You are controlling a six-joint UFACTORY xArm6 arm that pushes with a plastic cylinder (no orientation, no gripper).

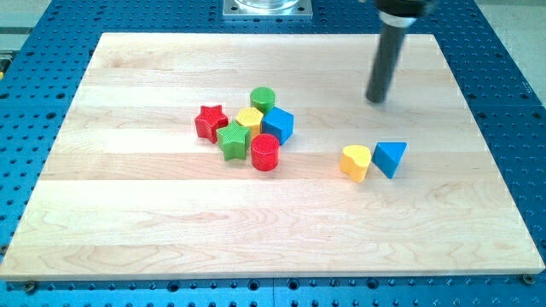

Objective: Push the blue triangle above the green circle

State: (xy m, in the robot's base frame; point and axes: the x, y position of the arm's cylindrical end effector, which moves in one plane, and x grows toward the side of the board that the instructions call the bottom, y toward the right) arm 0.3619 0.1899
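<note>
Camera view: the only view, looking down on a pale wooden surface [256,222] set on a blue perforated bench [512,68].
Rod: dark, joined to a wider mount partly in view at the view's top edge.
My tip [376,100]: resting on the surface toward the view's upper right, apart from every block, above the blue triangle and well right of the cluster.
Pincer: none fitted, so no open or closed state to tell.
Blue triangle [390,158]: right of centre, touching or just beside the yellow heart [356,162] on its left; gap too fine to judge.
Green circle [263,98]: top of the cluster left of centre, well apart from the blue triangle.
Cluster: yellow block [249,118], shape hard to make out, partly hidden by neighbours; blue cube [278,124]; red star [210,121]; green star [232,140]; red cylinder [265,152], all packed close together.
Metal plate [268,8]: cropped at the view's top.
</note>
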